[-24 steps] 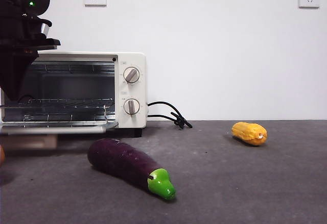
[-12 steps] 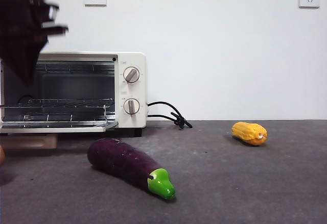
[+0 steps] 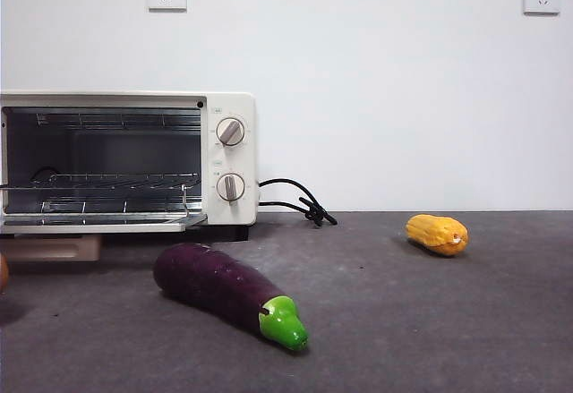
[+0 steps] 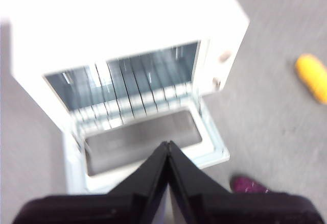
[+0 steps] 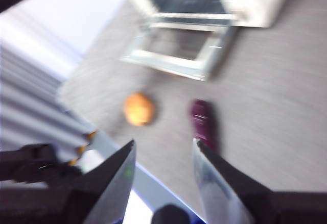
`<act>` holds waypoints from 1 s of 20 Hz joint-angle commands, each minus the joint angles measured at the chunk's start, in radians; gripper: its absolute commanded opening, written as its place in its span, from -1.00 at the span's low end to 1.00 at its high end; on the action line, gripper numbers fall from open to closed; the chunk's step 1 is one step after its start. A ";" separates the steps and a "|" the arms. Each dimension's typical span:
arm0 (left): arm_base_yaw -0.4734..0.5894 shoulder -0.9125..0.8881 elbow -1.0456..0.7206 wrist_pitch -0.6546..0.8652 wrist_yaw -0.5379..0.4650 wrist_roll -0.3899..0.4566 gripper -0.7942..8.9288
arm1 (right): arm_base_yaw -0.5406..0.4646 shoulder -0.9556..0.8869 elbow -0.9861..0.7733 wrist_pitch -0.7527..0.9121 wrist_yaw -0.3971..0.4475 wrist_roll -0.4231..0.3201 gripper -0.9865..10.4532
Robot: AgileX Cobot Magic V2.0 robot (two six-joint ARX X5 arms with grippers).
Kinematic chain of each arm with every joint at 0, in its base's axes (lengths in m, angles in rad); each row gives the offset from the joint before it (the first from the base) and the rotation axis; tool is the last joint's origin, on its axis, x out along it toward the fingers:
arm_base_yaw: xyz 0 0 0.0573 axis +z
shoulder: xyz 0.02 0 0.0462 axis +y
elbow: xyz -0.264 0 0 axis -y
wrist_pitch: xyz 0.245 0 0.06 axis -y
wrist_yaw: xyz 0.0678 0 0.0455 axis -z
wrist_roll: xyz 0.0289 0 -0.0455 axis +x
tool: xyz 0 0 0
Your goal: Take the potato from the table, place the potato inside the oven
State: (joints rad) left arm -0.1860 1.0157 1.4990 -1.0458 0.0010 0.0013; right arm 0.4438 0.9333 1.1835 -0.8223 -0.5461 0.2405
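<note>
Inside, oven [image 3: 125, 160] door down, only wire rack [image 3: 98, 181], potato [image 5: 138, 108] on table [image 3: 430, 321], left tool [image 4: 167, 145] closed (right tool [image 5: 163, 150] parted).

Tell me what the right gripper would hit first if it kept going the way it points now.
Probably bare table. The right gripper, jaws open, aims between the potato and the eggplant; the blurred view leaves depth unclear.

No readable text: oven [image 3: 229, 156] knob markings too small; no brand legible.
</note>
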 commanded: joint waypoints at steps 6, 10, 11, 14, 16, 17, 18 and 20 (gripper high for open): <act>-0.002 -0.242 -0.002 -0.168 -0.002 0.062 -0.85 | 0.351 0.267 0.037 0.265 0.100 0.097 -0.31; -0.002 -0.309 -0.002 -0.268 -0.016 0.104 -0.85 | 0.438 0.416 0.142 0.260 0.111 0.072 -0.31; -0.002 -0.327 -0.002 -0.271 -0.034 0.104 -0.85 | 0.454 0.456 0.185 0.251 0.124 0.052 -0.20; -0.002 -0.399 -0.002 -0.271 -0.058 0.094 -0.85 | 0.511 0.599 0.338 0.218 0.225 -0.018 0.34; -0.002 -0.446 -0.002 -0.271 -0.058 0.095 -0.85 | 0.527 0.691 0.436 0.185 0.233 -0.090 0.35; -0.002 -0.468 -0.002 -0.271 -0.058 0.095 -0.85 | 0.535 0.735 0.484 0.164 0.233 -0.131 0.34; -0.002 -0.485 -0.002 -0.271 -0.059 0.095 -0.85 | 0.542 0.772 0.521 0.148 0.233 -0.162 0.34; -0.002 -0.518 -0.002 -0.271 -0.096 0.096 -0.85 | 0.560 0.851 0.590 0.129 0.237 -0.193 0.34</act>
State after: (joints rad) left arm -0.1864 0.5022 1.4994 -1.3228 -0.0948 0.0872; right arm 0.9989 1.7763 1.7748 -0.6956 -0.3099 0.0845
